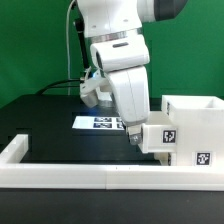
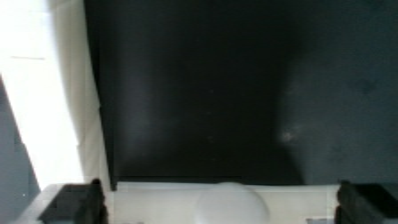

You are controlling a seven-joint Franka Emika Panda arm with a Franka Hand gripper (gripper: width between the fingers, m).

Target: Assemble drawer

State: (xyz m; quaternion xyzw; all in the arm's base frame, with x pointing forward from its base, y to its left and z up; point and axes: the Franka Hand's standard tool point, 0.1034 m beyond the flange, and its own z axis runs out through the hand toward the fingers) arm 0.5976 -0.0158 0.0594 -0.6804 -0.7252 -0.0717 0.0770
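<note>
hand (image 2: 210, 203) open | wrist view only: white part (image 2: 187, 199) between fingers (image 2: 75, 203)

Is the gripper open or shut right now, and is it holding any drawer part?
Open. In the wrist view the gripper has its fingers spread far apart, with a white part between them; whether they touch it cannot be told.

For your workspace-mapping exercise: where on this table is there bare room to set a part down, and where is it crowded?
Free: the black table top between the marker board and the white rail along the near edge, toward the exterior view's left. Crowded: the exterior view's right, where the open gripper hangs against the white drawer box.
</note>
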